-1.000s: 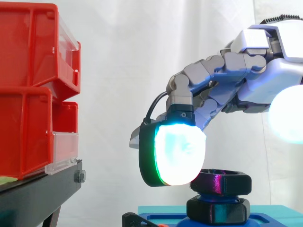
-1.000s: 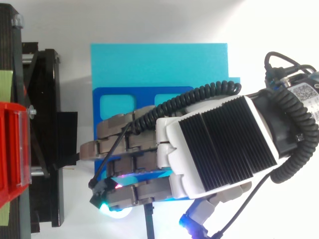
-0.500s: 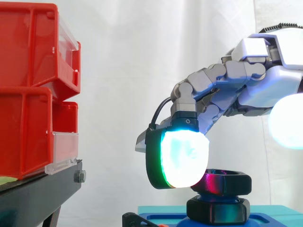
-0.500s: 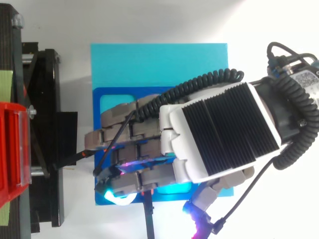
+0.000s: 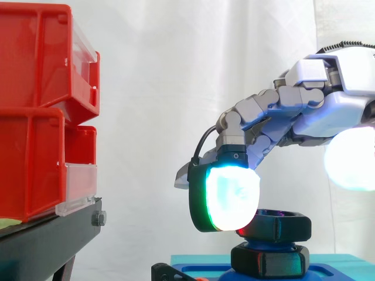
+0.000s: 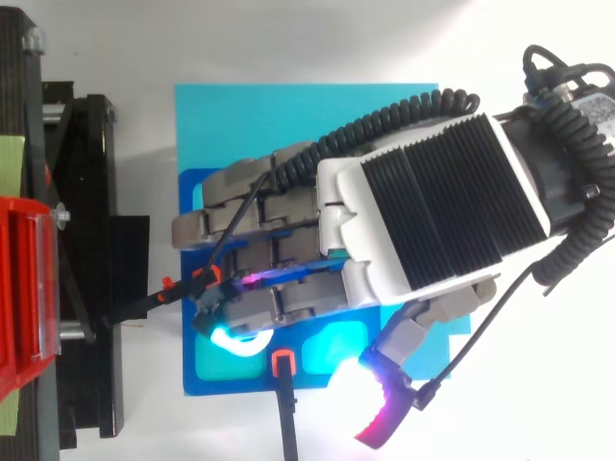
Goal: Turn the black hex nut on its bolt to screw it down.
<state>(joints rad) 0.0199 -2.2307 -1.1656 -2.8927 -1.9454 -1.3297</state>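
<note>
Curtain (image 5: 164, 70) of white cloth hung behind the whole setup. In the side view the hand (image 5: 331, 111) reached in from the right and arched downward over the black hex nut (image 5: 281, 227). Its lowest part stood in front of the nut's left side and hid that edge from the camera. Whether the hand actually gripped the nut, merely touched it, or hung just clear of it could not be told. The nut sat level, raised above a second black hexagonal piece (image 5: 269, 261), with a short blue stem (image 5: 248, 234) showing between the two. That lower piece stood on a dark blue fixture (image 6: 189, 379), which lay on a cyan board (image 6: 307, 115). From above, the back of the hand covered the middle of the fixture and the nut beneath it. A black clamp with an orange tip (image 6: 283, 361) met the fixture's near edge. To the left, well apart from the nut, stacked red bins (image 5: 35, 58) rested on a black stand (image 5: 47, 240).
</note>
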